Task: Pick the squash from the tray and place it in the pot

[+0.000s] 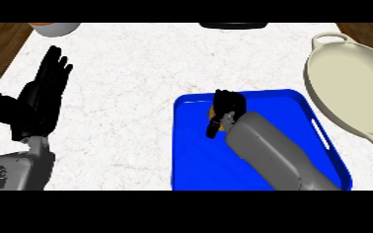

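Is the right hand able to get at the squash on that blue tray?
Probably yes. The right hand is over the tray, its fingers curled round the squash, of which only an orange sliver shows. Nothing lies between them.

No legible text, labels, brands, numbers or signs anywhere.

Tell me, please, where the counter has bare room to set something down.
The widest bare counter lies between the left hand and the blue tray, up to the far edge. Crowded: the tray, where the right hand curls its fingers round the squash, and the right side, filled by the pot.
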